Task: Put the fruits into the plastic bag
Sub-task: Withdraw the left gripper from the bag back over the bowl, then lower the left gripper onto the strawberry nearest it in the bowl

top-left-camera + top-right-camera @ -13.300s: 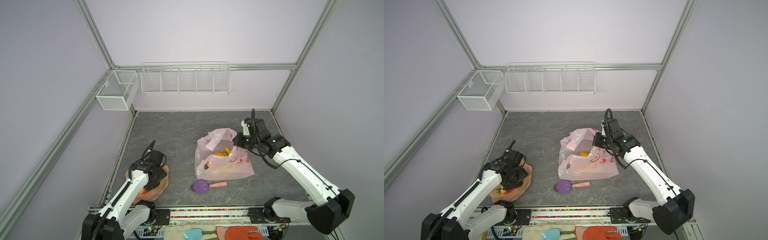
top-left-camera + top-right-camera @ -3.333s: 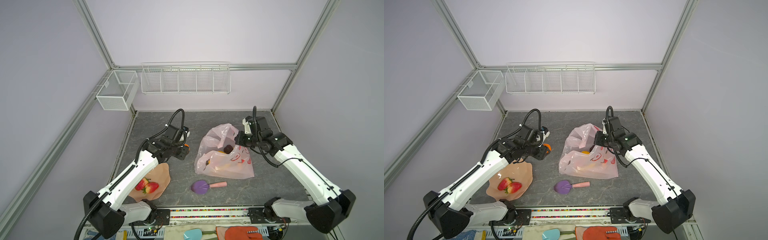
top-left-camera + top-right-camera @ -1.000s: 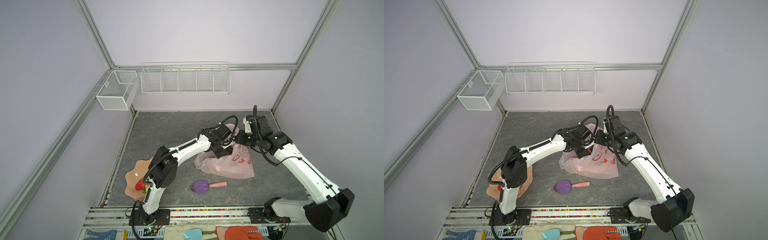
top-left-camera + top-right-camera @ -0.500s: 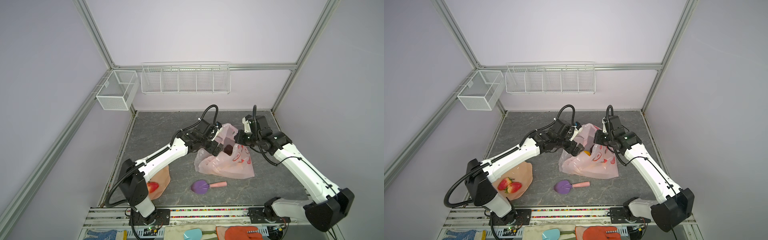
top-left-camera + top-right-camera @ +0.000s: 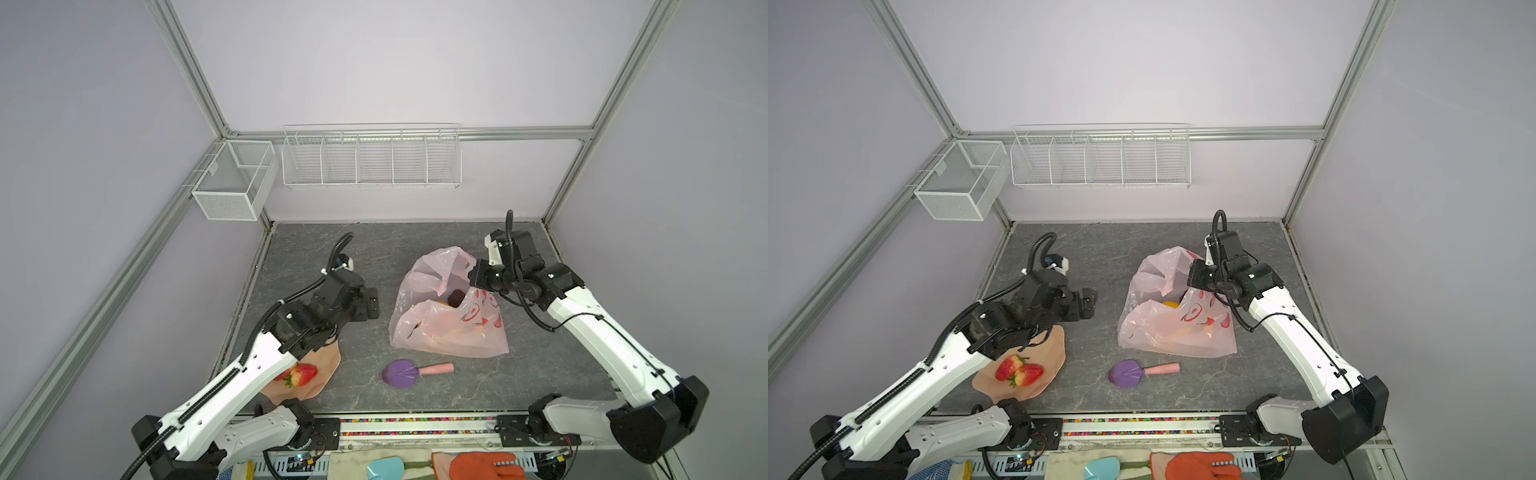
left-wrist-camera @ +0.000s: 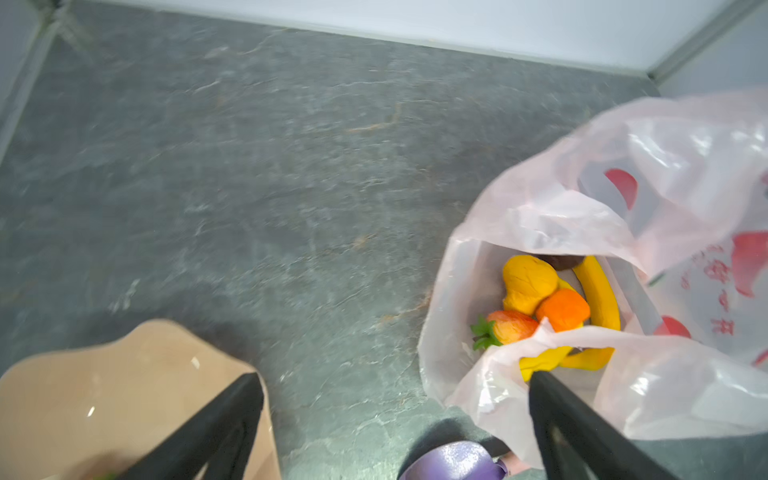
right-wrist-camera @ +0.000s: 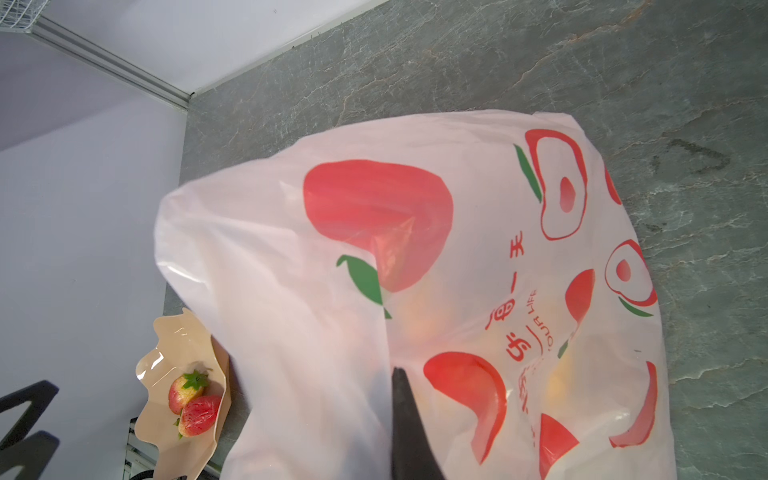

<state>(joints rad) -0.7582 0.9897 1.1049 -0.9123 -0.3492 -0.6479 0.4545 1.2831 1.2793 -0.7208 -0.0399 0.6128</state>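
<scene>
The plastic bag lies right of centre with its mouth held up. My right gripper is shut on its upper rim. Inside the bag, the left wrist view shows a yellow banana, an orange fruit, a yellow fruit and a strawberry. A dark maroon ball sits at the mouth. Two strawberries lie in the peach bowl. My left gripper is open and empty between bowl and bag.
A purple scoop with a pink handle lies in front of the bag. Two white wire baskets hang on the back wall and left corner. An orange glove lies below the front rail.
My left gripper has opened fully and pulled back from the bag's mouth leftward, towards the bowl. The right gripper still holds the bag's rim in the same place.
</scene>
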